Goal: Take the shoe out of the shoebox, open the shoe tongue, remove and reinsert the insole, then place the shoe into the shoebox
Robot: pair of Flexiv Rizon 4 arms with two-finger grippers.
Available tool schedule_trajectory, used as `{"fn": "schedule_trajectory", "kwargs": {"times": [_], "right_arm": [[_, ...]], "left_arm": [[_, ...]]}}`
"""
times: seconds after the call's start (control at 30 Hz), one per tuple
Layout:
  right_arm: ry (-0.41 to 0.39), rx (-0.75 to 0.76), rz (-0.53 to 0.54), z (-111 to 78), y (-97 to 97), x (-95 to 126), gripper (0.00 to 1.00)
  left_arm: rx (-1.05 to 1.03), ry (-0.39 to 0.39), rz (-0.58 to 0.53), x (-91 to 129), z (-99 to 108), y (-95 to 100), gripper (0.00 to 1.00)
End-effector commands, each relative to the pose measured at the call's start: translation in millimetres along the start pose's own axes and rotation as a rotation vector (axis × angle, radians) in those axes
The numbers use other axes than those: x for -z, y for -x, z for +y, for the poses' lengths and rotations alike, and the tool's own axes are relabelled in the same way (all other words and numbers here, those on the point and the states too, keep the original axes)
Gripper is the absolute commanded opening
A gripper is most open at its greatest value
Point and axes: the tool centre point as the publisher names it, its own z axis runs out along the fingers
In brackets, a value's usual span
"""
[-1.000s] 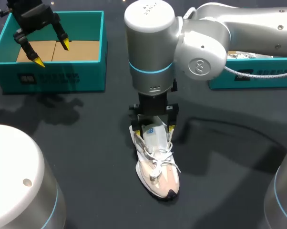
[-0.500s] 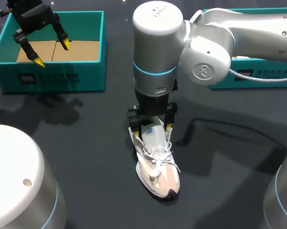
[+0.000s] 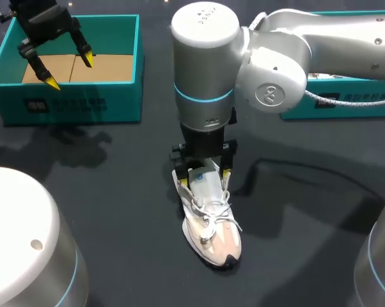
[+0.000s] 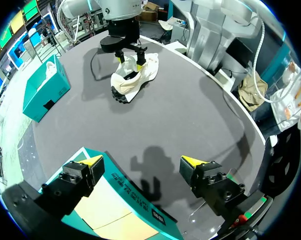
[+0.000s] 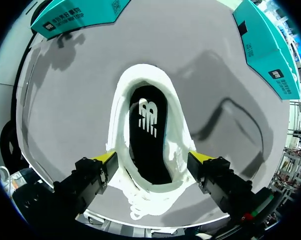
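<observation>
Left arm (image 3: 42, 19) hangs out at the far left, wrist tipped downward, left jaws spread wide with the yellow tips well apart. Right arm (image 3: 275, 57) reaches across to the middle, wrist dead vertical, right jaws down low and splayed open too.

A dark, matte table (image 3: 116, 192) is seen carrying three things. A white shoe (image 3: 210, 220) is laid upright on its sole near the middle, with its dark-tipped toe turned toward the near edge and its laces left loose over the upper. A teal shoebox (image 3: 77, 102) is set at the far left, open at the top, with a brown cardboard floor shown inside. A second teal box (image 3: 346, 102) is placed at the far right. The shoe is kept well apart from both.
</observation>
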Motion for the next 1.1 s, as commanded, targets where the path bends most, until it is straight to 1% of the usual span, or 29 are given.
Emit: {"fn": "schedule_trajectory", "kwargs": {"times": [0.03,0.2,0.5,0.63,0.8,0.93,1.1], "right_arm": [[0.017,0.009,0.010,-6.0,2.3,0,0.91],[0.014,0.014,0.007,-8.7,1.9,2,0.92],[0.034,0.089,0.053,-16.4,3.2,4,0.91],[0.036,0.114,0.066,-22.2,4.5,4,0.93],[0.040,0.103,0.059,-31.6,7.6,5,0.92],[0.066,0.082,0.044,-37.0,9.1,8,0.92],[0.106,0.057,0.005,-49.5,7.7,22,0.89]], "left_arm": [[0.000,0.001,0.002,1,0,0.2,1.00],[0.000,0.001,0.002,1,0,0.2,1.00],[0.000,0.001,0.002,1,0,0.2,1.00],[0.000,0.001,0.002,1,0,0.2,1.00],[0.000,0.001,0.002,1,0,0.2,1.00],[0.000,0.001,0.002,1,0,0.2,1.00],[0.000,0.001,0.002,1,0,0.2,1.00]]}}
